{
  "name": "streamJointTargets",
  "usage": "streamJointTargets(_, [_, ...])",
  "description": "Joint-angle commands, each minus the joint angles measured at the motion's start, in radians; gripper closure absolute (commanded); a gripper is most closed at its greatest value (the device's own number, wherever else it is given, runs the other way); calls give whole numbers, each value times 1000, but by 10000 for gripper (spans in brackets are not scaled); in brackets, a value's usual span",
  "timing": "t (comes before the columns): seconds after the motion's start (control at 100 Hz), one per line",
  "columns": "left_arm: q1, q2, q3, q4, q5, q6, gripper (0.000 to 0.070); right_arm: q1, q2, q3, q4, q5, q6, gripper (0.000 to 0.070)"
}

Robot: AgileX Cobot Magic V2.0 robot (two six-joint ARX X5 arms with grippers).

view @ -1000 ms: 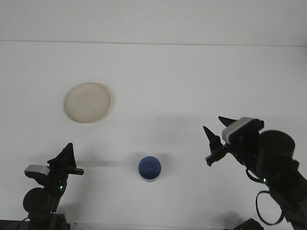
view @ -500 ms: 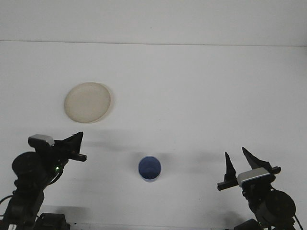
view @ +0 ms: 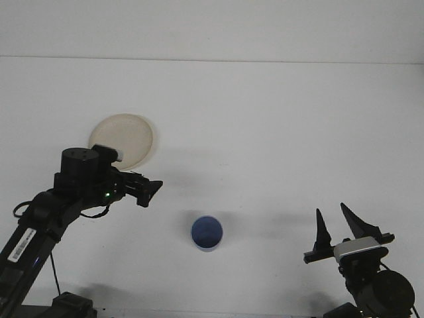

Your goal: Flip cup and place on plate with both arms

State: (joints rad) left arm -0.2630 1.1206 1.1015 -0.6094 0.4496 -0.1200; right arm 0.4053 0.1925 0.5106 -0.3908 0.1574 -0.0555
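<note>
A blue cup (view: 207, 233) stands mouth-up on the white table, near the front and a little left of centre. The round cream plate (view: 126, 138) lies at the middle left, and the left arm covers its lower-left rim. My left gripper (view: 150, 190) hangs between plate and cup, pointing right, about a hand's width up and left of the cup and holding nothing. My right gripper (view: 337, 226) is low at the front right, open, its two fingers pointing up and empty, well to the right of the cup.
The white table (view: 265, 132) ends in a far edge running across the top of the view. The left arm's links (view: 40, 218) slant from the bottom-left corner up toward the plate.
My left arm has swung up and to the right, from the front-left corner to between plate and cup. The right arm has drawn back and down to the front right. Cup and plate have not moved.
</note>
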Motion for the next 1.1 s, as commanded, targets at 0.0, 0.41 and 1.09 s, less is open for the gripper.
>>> streamJointTargets(0.0, [-35,53,52,-42,8,47,191,4,6,9,10,0,6,353])
streamJointTargets(0.41, [-291,363,253,-272,-75,139,192,3,6,9,10,0,7,353])
streamJointTargets(1.09, [-505,586,253,-244,-221,134,198,4,6,9,13,0,7,353])
